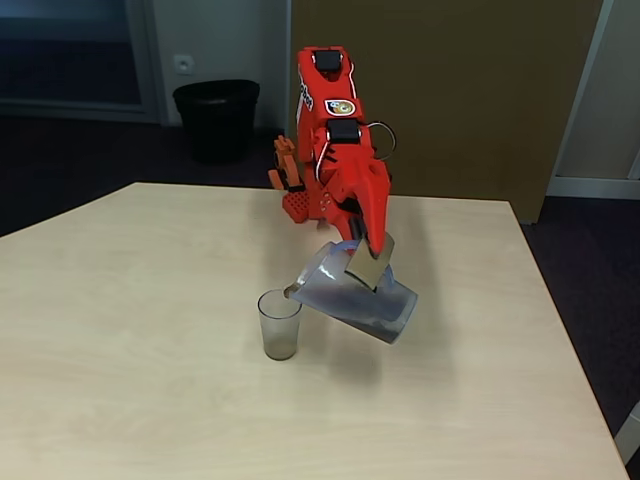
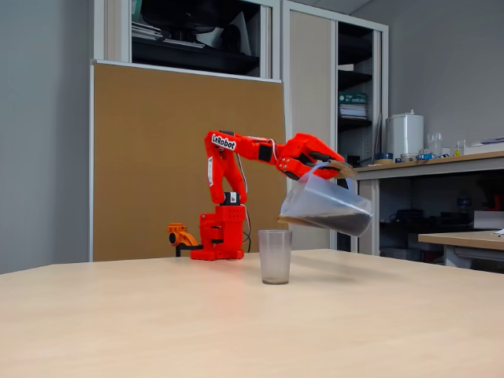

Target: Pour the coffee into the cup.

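The red gripper [image 1: 370,262] is clamped on the jug [image 1: 355,298], which is tipped, spout just above the rim of the cup [image 1: 279,324] at its one o'clock. Coffee [image 2: 335,222] pools low inside. I'd keep tilting slowly, spout centred over the cup. The arm [image 2: 236,147] reads "LeRobot".

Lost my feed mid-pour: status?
Gripper shut on jug, tilted, spout over cup. Coffee in the jug. Cup upright on table, path clear.
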Available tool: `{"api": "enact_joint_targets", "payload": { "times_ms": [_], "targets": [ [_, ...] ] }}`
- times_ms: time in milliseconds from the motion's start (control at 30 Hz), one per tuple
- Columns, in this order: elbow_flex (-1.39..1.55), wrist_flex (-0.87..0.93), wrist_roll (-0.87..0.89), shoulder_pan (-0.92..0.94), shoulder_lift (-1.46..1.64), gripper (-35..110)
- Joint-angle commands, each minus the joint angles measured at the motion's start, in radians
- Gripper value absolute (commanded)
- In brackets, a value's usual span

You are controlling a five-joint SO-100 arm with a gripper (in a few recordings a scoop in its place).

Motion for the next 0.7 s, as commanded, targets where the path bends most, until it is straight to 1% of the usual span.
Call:
{"api": "enact_joint_targets", "payload": {
  "times_ms": [0, 667],
  "targets": [
    [-0.031, -0.054, 0.025, 0.009, 0.057, 0],
    [-0.014, -0.129, 0.061, 0.023, 0.041, 0]
  ]
}}
